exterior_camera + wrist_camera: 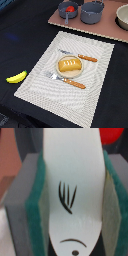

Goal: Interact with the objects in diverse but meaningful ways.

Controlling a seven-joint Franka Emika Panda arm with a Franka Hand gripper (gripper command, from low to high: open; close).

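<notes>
In the wrist view my gripper (75,213) is shut on a small white elongated piece (75,173) with black marks, held between the green pads (38,203). A red round tomato (113,134) shows just beyond it. In the exterior view the tomato (70,8) lies in a grey pot (67,10) at the back. The golden-orange bread loaf (69,65) sits on a round tan plate (69,73) in the middle of the placemat. The yellow banana (16,77) lies on the dark table at the exterior view's left. The gripper is out of the exterior view.
A striped placemat (40,82) holds the plate, a wooden-handled fork (67,80) and a knife (80,56). A pink mat (107,30) at the back carries two grey pots, the second (92,12) beside the first, and a cream bowl (123,16).
</notes>
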